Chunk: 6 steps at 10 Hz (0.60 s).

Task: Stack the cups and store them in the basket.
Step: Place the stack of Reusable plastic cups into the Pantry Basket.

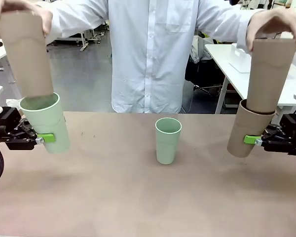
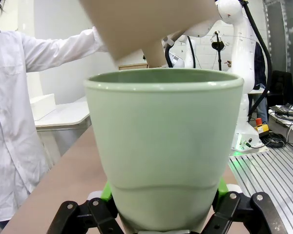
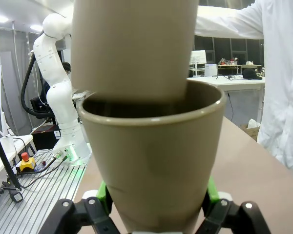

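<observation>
Mint-green, the left cup (image 1: 43,123) hangs tilted above the table (image 1: 138,197), pinched low between the left gripper's (image 1: 45,138) jaws. A tan cup (image 1: 25,54) in a person's hand (image 1: 19,10) meets its mouth. The right gripper's (image 1: 251,139) jaws pinch the lower tan cup (image 1: 249,131), with an upper tan cup (image 1: 269,74) partly seated in it. Both grips should stay rigid, mouths angled toward the incoming cups. A standing mint cup (image 1: 167,140) waits mid-table. No label or print is readable.

A robotics lab: beside the brown table (image 1: 138,197), a white robot arm (image 3: 53,63) on a slotted metal plate (image 3: 39,204), a red stop button (image 3: 24,157), cables (image 3: 14,190); white workbenches (image 1: 256,74) beyond the table.
</observation>
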Each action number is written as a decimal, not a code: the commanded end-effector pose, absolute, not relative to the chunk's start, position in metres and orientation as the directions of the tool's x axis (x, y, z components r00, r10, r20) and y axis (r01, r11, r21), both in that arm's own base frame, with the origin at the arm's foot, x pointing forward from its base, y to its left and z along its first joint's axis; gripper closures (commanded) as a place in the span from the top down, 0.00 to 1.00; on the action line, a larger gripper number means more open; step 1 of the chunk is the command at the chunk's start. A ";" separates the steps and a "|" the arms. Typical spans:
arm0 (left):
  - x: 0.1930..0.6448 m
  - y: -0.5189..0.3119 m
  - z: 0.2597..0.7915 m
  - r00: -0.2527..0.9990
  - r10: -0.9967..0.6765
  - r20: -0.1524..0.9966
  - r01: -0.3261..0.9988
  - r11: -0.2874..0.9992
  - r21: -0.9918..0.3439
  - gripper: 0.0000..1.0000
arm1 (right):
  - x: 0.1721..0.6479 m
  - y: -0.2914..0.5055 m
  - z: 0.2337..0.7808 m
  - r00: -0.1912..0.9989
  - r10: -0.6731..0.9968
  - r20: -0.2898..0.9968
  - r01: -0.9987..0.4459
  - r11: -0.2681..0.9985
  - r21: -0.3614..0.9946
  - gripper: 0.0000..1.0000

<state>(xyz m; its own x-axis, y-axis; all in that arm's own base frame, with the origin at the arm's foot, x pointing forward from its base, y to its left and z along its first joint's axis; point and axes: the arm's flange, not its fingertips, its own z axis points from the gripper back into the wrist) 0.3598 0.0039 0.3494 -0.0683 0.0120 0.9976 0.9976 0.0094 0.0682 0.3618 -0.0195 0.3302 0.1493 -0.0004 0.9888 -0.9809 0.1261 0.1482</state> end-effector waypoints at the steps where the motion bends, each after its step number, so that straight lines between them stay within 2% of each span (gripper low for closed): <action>1: 0.359 0.004 0.351 -0.070 0.012 0.997 0.998 0.008 0.070 0.85 | 0.365 -0.016 0.333 0.140 -0.009 0.990 -0.980 0.143 0.140 0.86; 6: 0.359 0.004 0.351 -0.070 0.012 0.997 0.998 0.008 0.070 0.85 | 0.365 -0.016 0.333 0.140 -0.009 0.990 -0.980 0.143 0.140 0.86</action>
